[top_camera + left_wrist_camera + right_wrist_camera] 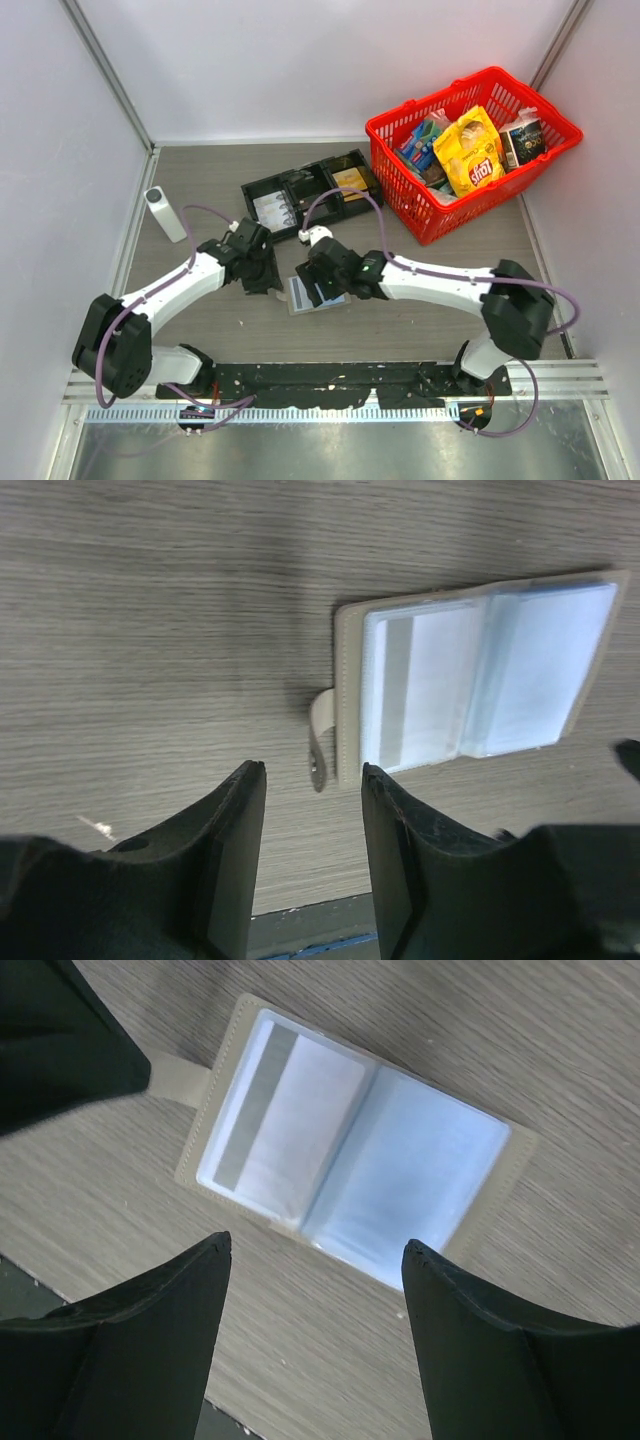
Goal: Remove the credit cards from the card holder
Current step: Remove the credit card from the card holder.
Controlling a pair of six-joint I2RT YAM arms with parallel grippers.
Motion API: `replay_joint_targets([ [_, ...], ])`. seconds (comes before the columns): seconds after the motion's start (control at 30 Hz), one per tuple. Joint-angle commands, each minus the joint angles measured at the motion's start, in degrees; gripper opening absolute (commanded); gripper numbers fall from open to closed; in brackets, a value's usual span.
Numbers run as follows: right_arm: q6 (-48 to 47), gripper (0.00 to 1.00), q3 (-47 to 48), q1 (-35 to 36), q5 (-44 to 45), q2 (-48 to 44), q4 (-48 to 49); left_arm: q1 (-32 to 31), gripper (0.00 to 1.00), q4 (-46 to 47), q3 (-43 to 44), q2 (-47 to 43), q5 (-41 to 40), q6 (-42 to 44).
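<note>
The card holder [303, 296] lies open and flat on the table between my two grippers. It is a grey sleeve with clear pockets. It shows in the left wrist view [345, 690] and in the right wrist view [500, 1175]. The credit cards sit inside the pockets, pale blue-white; one with a grey stripe [285, 1125] is on the strap side [415, 685]. My left gripper [268, 280] is open and empty, just left of the holder's strap tab [320, 730]. My right gripper [322, 288] is open and empty, hovering over the holder's near edge.
A long black compartmented tray [268, 186] lies behind the holder, with a gold-yellow flat rectangle [350, 180] in it. A red basket [470, 212] of snack packs stands at the back right. A white cylinder [165, 213] stands at the left. A black rail [330, 380] runs along the near edge.
</note>
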Motion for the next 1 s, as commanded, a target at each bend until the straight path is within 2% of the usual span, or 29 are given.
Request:
replay_joint_targets([
  [0.0,7.31,0.73,7.06,3.67,7.99,5.13,0.83,0.03,0.45,7.45,-2.17,-0.36,5.27,-0.66],
  [0.17,11.09,0.73,10.92,6.75,11.69,11.1,-1.19,0.2,0.4,15.01,-8.77,-1.85,5.62,-1.63],
  [0.3,13.47,0.72,12.25,7.46,12.67,14.53,-1.29,0.12,0.27,19.49,-11.84,-1.24,6.94,-0.93],
  [0.5,15.23,0.67,14.71,7.9,13.63,18.93,-2.25,0.12,0.15,23.72,-14.48,-0.27,9.13,-0.66],
  [0.67,15.24,0.67,15.42,7.55,14.16,18.76,-2.87,0.12,0.15,23.64,-15.54,-1.58,10.1,-1.02],
  [0.83,15.15,0.65,14.71,5.97,10.56,19.37,-3.39,0.03,0.16,20.84,-15.54,-4.31,8.87,-2.51],
  [0.93,15.32,0.64,13.58,5.88,10.11,18.32,-3.58,0.2,0.21,18.81,-15.37,-7.55,9.32,-4.35],
  [0.97,15.67,0.64,12.44,5.71,10.12,17.36,-3.4,0.12,0.26,17.93,-15.37,-9.04,8.88,-5.05],
])
